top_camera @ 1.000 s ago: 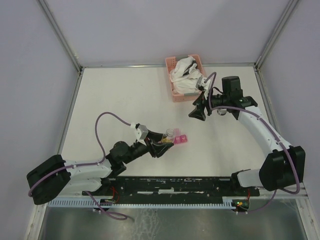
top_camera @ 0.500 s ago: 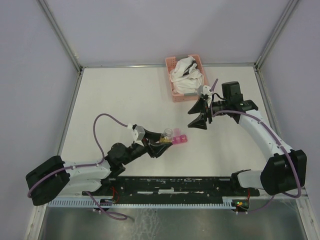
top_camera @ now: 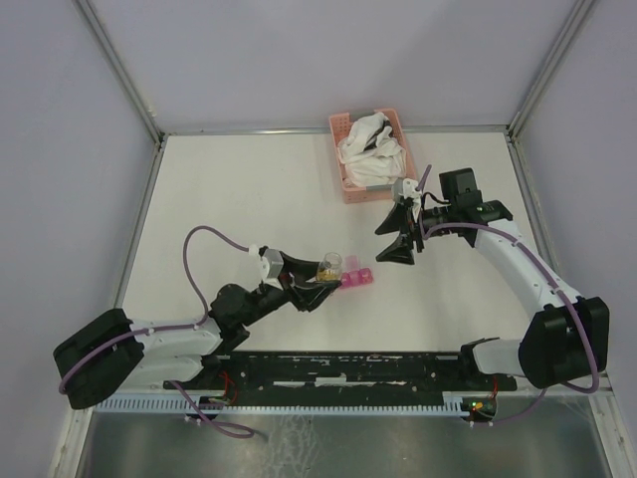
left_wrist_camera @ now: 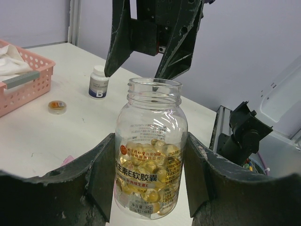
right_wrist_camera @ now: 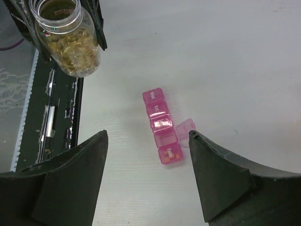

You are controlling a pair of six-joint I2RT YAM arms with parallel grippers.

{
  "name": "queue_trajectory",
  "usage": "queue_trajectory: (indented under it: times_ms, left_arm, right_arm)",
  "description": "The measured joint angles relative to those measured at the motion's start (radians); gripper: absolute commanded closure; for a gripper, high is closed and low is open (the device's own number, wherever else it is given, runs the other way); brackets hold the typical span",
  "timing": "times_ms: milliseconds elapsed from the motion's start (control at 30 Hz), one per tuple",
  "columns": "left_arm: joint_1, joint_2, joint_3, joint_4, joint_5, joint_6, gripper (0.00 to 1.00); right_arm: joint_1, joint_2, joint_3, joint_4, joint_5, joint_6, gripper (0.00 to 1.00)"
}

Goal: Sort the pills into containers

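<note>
Containers point(right_wrist_camera: 161, 123) — open lid point(right_wrist_camera: 185, 127), right-wrist view

pills point(left_wrist_camera: 149, 162): amber-yellow | jar point(left_wrist_camera: 153, 96): clear | containers point(right_wrist_camera: 162, 126): translucent magenta-pink | basket point(left_wrist_camera: 29, 87): pink lattice | cloth point(top_camera: 370, 149): white | table point(top_camera: 249, 199): white

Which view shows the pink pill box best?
The right wrist view: it looks down on the pill box, showing five compartments, one lid open. The top external view shows it only as a small pink patch; the left wrist view, barely a pink sliver.
</note>
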Motion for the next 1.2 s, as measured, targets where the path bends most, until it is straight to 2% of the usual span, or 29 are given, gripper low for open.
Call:
queue_trajectory:
  times_ms: [233, 300, 400, 533, 700, 800, 900, 1200]
  left_arm:
    - [0.039, -0.028, 0.002, -0.012, 0.085, 0.000, 0.97]
    - [0.061, -0.027, 0.007, -0.022, 0.134, -0.001, 0.97]
    - [0.093, -0.027, 0.027, -0.024, 0.224, -0.001, 0.97]
    - [0.111, -0.027, 0.045, -0.027, 0.310, 0.003, 0.97]
    - [0.111, -0.027, 0.048, -0.053, 0.348, 0.019, 0.97]
    - [0.111, -0.019, 0.048, -0.038, 0.342, 0.018, 0.97]
    - [0.111, 0.023, 0.048, 0.015, 0.301, 0.017, 0.97]
    - [0.111, 0.134, 0.060, 0.212, 0.077, -0.003, 0.97]
  right_arm:
    - [0.000, 0.001, 0.000, -0.059, 0.031, -0.088, 0.22]
    - [0.000, 0.003, 0.000, -0.076, 0.046, -0.133, 0.19]
    - [0.000, 0.014, 0.009, -0.162, 0.075, -0.309, 0.14]
    - [0.003, 0.074, 0.033, -0.350, 0.130, -0.618, 0.14]
    - [0.006, 0.112, 0.039, -0.443, 0.151, -0.752, 0.14]
    - [0.015, 0.100, 0.038, -0.413, 0.157, -0.712, 0.13]
    - [0.030, 0.061, 0.026, -0.306, 0.160, -0.574, 0.13]
    - [0.084, -0.053, -0.097, 0.194, 0.080, 0.061, 0.13]
